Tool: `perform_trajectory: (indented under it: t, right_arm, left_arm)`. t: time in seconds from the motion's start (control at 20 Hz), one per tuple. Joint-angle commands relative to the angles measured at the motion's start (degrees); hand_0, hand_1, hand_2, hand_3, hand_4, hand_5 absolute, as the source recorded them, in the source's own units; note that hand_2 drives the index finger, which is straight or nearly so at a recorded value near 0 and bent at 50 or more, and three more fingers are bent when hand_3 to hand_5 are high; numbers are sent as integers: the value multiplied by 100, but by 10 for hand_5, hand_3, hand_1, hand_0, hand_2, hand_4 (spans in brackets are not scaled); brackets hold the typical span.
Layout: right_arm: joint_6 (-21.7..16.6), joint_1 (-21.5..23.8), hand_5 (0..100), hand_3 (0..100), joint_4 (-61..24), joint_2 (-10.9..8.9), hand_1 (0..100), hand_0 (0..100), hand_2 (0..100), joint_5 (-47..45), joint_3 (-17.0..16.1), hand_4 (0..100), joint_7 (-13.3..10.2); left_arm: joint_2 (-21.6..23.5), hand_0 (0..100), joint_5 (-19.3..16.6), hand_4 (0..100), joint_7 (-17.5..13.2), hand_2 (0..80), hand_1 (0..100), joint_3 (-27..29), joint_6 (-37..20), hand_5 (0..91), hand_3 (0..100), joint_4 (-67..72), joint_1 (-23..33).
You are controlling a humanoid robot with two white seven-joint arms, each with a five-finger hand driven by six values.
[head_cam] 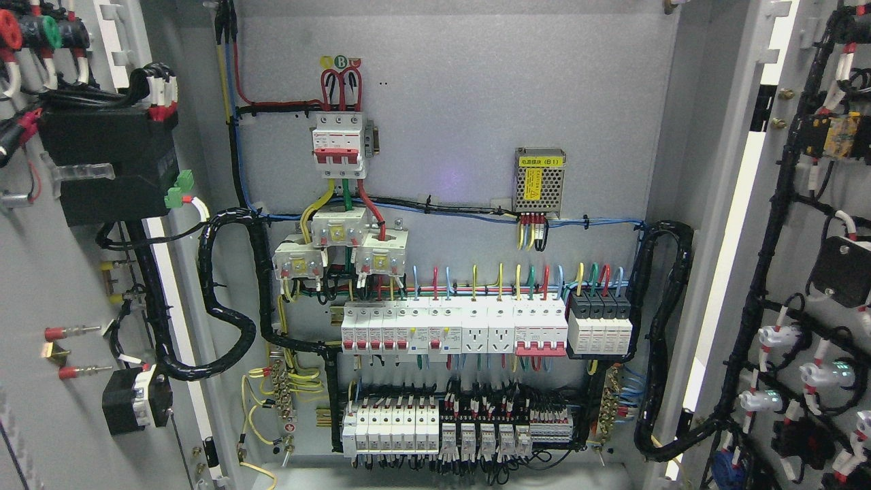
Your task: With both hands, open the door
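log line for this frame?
doors: left door open, right door open | cabinet interior exposed | hands: none in view

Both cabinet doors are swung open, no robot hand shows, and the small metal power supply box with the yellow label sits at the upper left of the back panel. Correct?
Not quite. In the head view the power supply box sits at the upper right of the back panel, not the upper left. The left door and right door are open, with no hand showing.

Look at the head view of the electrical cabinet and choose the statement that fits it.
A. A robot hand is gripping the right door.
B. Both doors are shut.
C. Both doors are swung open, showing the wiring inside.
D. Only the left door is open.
C: the left door and the right door both stand swung outward, the back panel with its breakers is exposed, and no hand is in view.
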Motion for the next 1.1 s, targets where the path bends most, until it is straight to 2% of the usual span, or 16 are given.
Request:
perform_trajectory:
  t: [0.0,0.25,0.5,0.7,0.85,1.05]
  right_arm:
    - [-98,494,0,0,-976,-676,389,120,0,1,-1395,0,-1]
    - [-213,397,0,0,-977,-1089,389,120,0,-34,-1852,0,-1]
    - [-160,230,0,0,-968,-1116,389,120,0,-87,-2239,0,-19]
    - [-90,160,0,0,-880,-1177,389,120,0,-491,-2372,0,-19]
    - [-72,168,0,0,-810,-1186,389,120,0,-588,-2521,0,-19]
    - [-72,230,0,0,-695,-1160,389,120,0,-755,-2609,0,-19]
  left_arm:
    - [53,120,89,0,2,0,389,24,-3448,0,0,-1166,-374]
    - [-562,120,89,0,-6,0,389,68,-4273,0,0,-1632,-357]
    - [-1309,120,89,0,-6,0,389,305,-4512,0,0,-1861,-392]
    - [-1713,120,80,0,2,0,389,314,-4547,0,0,-1896,-761]
    - [-1811,120,107,0,11,0,389,507,-4556,0,0,-2098,-822]
    - [-1846,120,379,0,11,0,389,955,-4652,0,0,-2142,-928]
